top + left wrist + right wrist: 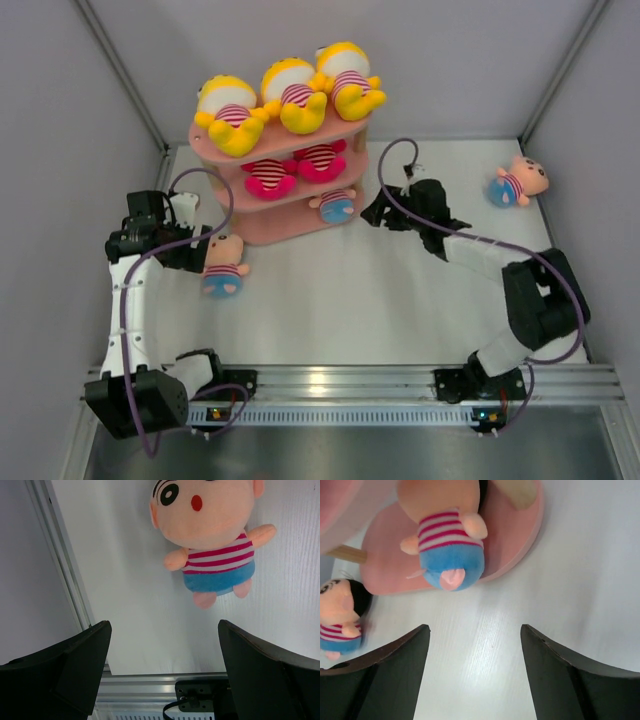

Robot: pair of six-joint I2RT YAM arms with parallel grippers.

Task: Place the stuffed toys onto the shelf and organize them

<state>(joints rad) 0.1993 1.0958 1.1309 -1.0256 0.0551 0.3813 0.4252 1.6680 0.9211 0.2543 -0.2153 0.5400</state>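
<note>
Top + wrist views. The shelf (262, 231) stands far centre-left on the table (340, 300). Top tier: 3 yellow dolls (292, 95) side by side. Mid tier: 2 dolls w/ pink-red bottoms (270, 177). Bottom tier: 1 peach-headed doll (447, 545), blue end outward. You also see the left doll (215, 535) lying face up on the table just beyond the left gripper (164, 627), whose jaws are released wide w/ nothing between. The right doll (518, 183) lies far right, well apart from both arms. The right gripper (474, 630), near the bottom tier, has its jaws apart, holding nothing.
</note>
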